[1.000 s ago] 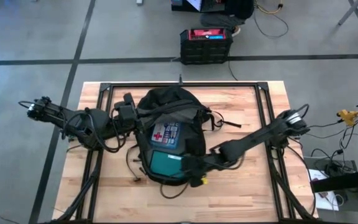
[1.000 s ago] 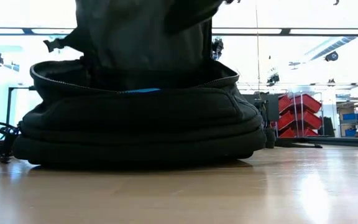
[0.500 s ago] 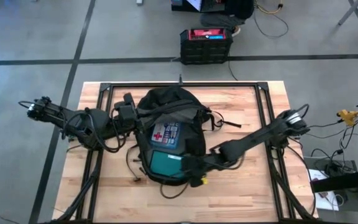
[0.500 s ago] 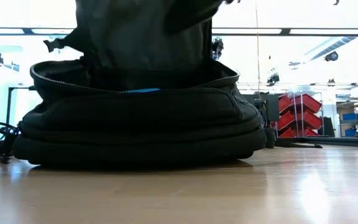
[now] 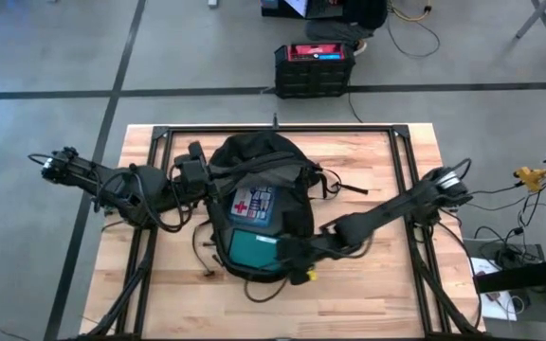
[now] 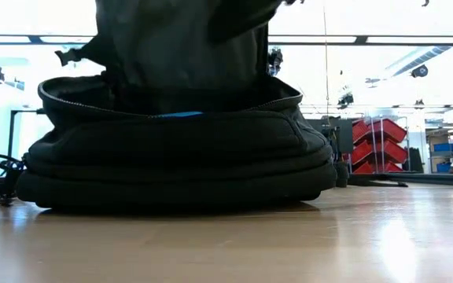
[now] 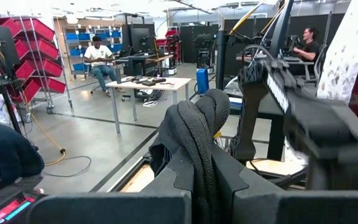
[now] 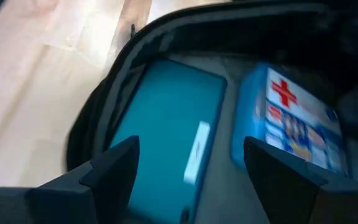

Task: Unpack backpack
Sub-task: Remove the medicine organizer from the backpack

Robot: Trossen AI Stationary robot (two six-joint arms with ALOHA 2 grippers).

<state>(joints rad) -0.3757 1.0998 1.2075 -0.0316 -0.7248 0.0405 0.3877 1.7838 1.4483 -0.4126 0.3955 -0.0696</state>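
Black fabric of the backpack (image 5: 259, 166) lies open mid-table, its strap seemingly pinched in the left gripper (image 7: 194, 177), while the right gripper (image 8: 188, 165), fingers spread above a teal case (image 8: 166, 124), looks ready to descend and grasp it

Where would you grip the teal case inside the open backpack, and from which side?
Probably by a long edge, coming from above. The teal case lies flat in the backpack, the first-aid box beside it. The right gripper hovers open over it; the left gripper pinches a strap.
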